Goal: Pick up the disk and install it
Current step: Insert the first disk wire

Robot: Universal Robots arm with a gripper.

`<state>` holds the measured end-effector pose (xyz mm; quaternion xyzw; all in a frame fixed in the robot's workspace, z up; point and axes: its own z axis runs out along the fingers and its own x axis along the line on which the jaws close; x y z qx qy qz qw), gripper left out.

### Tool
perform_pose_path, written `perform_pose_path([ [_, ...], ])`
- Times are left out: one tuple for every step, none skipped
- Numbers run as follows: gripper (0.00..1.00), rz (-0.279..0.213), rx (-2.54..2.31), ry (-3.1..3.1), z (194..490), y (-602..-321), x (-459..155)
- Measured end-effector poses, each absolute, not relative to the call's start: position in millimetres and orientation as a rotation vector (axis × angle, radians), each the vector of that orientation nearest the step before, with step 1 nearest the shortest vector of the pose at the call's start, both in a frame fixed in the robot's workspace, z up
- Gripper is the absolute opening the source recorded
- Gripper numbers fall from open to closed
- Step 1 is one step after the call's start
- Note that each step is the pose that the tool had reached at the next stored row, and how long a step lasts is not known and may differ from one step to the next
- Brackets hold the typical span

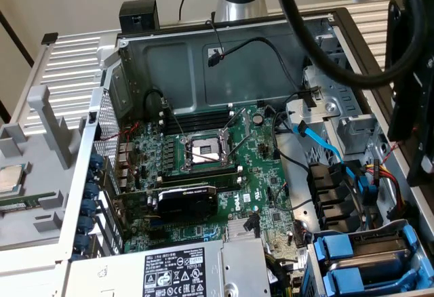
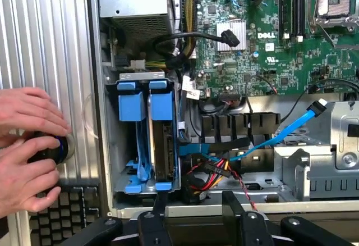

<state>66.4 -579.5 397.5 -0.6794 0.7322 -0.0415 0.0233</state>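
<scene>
The disk stands on edge in the drive bay at the corner of the open computer case, framed by bright blue carrier rails. A second blue carrier sits beside it. In the exterior view the blue carriers lie at the lower right of the case. My gripper hovers over the case edge just short of the bay, open, its black fingers apart with nothing between them. My arm's black wrist hangs at the exterior view's right.
A person's hands grip a round black knob on the ribbed grey surface beside the bay. Inside the case are the green motherboard, a labelled power supply, a blue data cable and red-yellow wires. A small processor chip lies outside.
</scene>
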Motion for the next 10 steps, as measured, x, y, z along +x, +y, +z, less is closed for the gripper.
perform_pose_path([
  [0.53, -0.129, -2.088, 2.282, 396.2, -579.5, 66.4],
  [0.53, -0.13, -2.074, 2.294, 395.1, -579.5, 66.4],
  [0.59, -0.131, -2.061, 2.306, 393.6, -579.5, 66.4],
  [0.59, -0.131, -2.052, 2.315, 391.8, -579.2, 66.2],
  [0.59, -0.131, -2.046, 2.32, 390.0, -578.7, 65.9],
  [0.59, -0.131, -2.043, 2.323, 388.2, -577.8, 65.5],
  [0.59, -0.131, -2.042, 2.324, 386.2, -576.4, 64.8],
  [0.59, -0.131, -2.041, 2.325, 384.4, -574.2, 64.3],
  [0.59, -0.131, -2.041, 2.325, 382.7, -572.1, 63.9],
  [0.59, -0.131, -2.041, 2.325, 380.9, -569.8, 63.5],
])
